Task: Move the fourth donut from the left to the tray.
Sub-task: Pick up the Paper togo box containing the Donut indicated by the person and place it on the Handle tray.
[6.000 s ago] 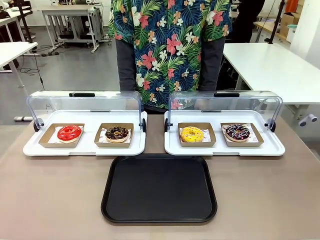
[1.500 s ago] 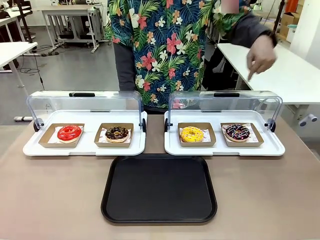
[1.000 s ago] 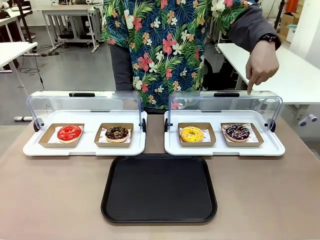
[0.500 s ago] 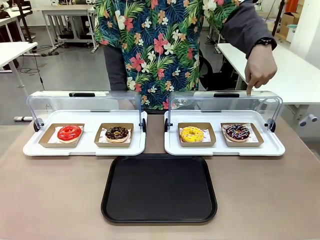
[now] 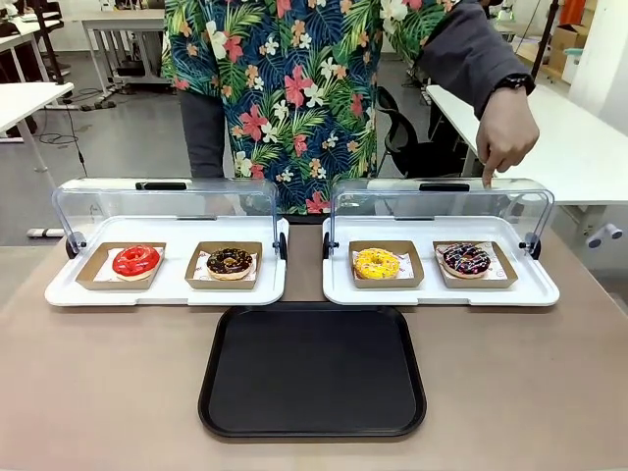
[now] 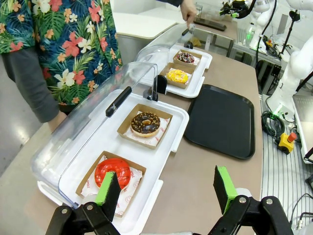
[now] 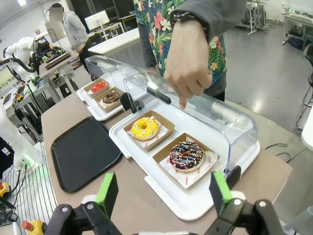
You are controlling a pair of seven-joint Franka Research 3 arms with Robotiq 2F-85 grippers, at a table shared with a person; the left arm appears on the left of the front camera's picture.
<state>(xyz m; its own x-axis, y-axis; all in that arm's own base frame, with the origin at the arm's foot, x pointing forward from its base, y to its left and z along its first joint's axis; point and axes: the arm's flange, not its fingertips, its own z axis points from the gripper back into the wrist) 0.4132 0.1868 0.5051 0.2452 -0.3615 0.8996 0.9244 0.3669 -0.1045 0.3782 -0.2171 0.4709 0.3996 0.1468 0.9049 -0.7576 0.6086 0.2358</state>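
Inspecting the table point(image 5: 88, 392) from left to right: two white display trays sit along the far edge, their clear lids open toward the near edge.

The left display tray point(image 5: 167, 291) holds two brown cardboard holders. One contains a red donut point(image 5: 135, 260), the next a chocolate donut with tan crumbs point(image 5: 230, 261).

The right display tray point(image 5: 442, 294) holds a yellow donut point(image 5: 377, 263), then the fourth donut point(image 5: 466, 259). The fourth donut is in its holder at that tray's right end.

A person's hand point(image 5: 506, 132) points an index finger down at this tray's lid. Contact cannot be confirmed.

The black tray point(image 5: 312, 371) lies centred at the near edge.

The left fingers point(image 6: 108, 188) stand wide, holding nothing. The right fingers point(image 7: 107, 193) do likewise.
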